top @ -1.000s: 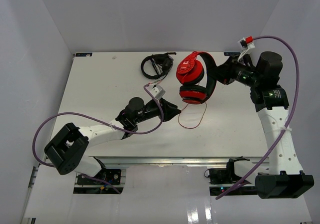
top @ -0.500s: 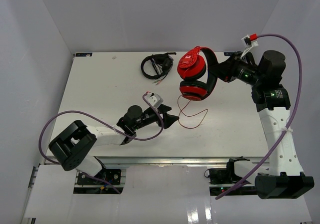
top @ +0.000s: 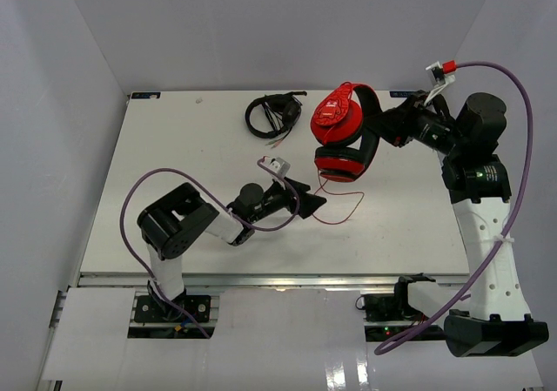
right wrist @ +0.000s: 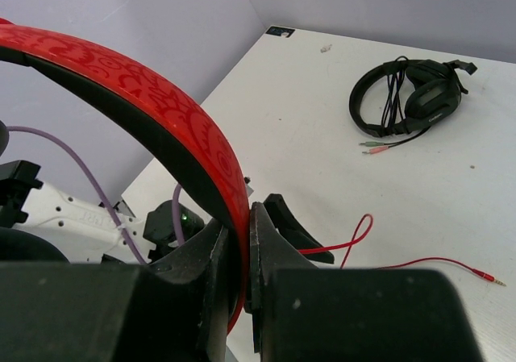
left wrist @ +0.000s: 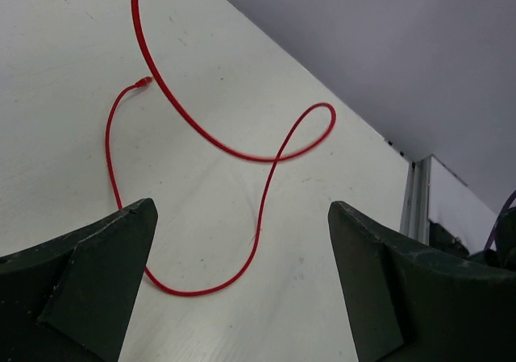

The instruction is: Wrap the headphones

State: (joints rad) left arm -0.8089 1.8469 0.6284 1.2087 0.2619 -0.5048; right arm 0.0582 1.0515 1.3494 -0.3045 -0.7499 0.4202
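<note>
right wrist view crops the headphones (right wrist: 161,108) to headband only.

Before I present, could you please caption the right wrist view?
Red headphones clamped in the right gripper, cable trailing on the table, black headphones beyond.

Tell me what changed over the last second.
The left hand opened wide, apparently letting go of the thin red cable, and shifted right. The right hand lifted the red over-ear headphones slightly. Unchanged: its grip on their headband; the black headphones.
</note>
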